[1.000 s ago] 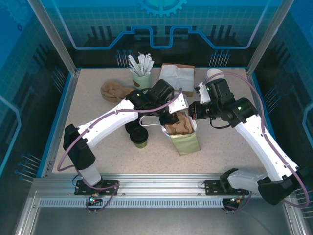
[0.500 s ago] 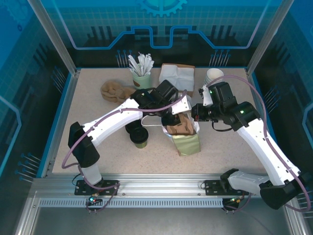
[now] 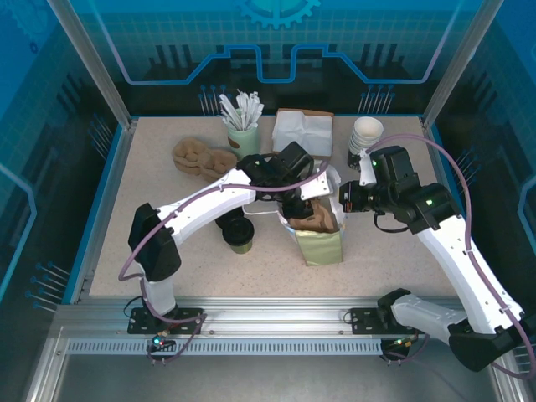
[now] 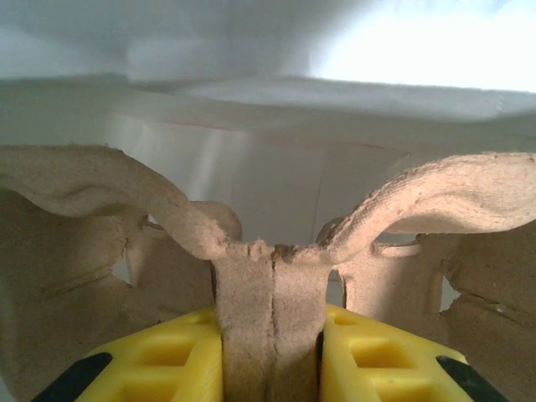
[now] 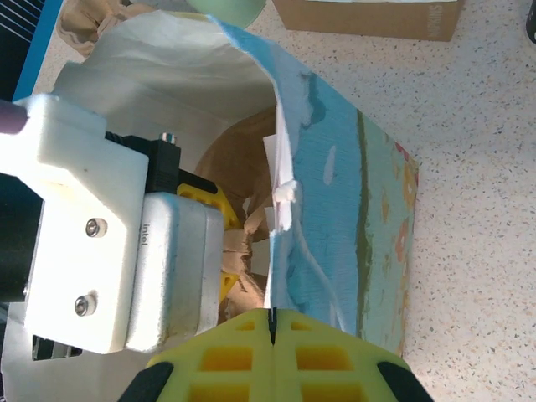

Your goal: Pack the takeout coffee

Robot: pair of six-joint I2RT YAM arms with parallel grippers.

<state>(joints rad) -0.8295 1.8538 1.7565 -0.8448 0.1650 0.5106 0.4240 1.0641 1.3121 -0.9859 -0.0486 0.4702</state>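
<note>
The takeout coffee [image 3: 239, 237], a short olive-green cup with a black lid, stands on the table left of the paper bag [image 3: 321, 244]. My left gripper [image 3: 300, 209] reaches down into the bag's open mouth. It is shut on the middle ridge of a brown pulp cup carrier [image 4: 270, 293], with the yellow fingers [image 4: 167, 360] on either side and the bag's white inner wall behind. My right gripper [image 5: 270, 322] is shut on the bag's right rim [image 5: 280, 201], holding the mouth open. The carrier [image 5: 243, 243] sits inside the bag [image 5: 352, 209].
Along the back stand a green cup of white sticks [image 3: 243, 126], a napkin box [image 3: 303, 131] and a stack of white-rimmed cups [image 3: 366, 134]. Spare pulp carriers [image 3: 199, 156] lie at back left. Loose black lids [image 3: 226, 219] sit just behind the coffee.
Both grippers and the bag's mouth shifted slightly right. The left arm stretched further over the bag with the carrier. The right arm drew back, uncovering the white-rimmed cups.
</note>
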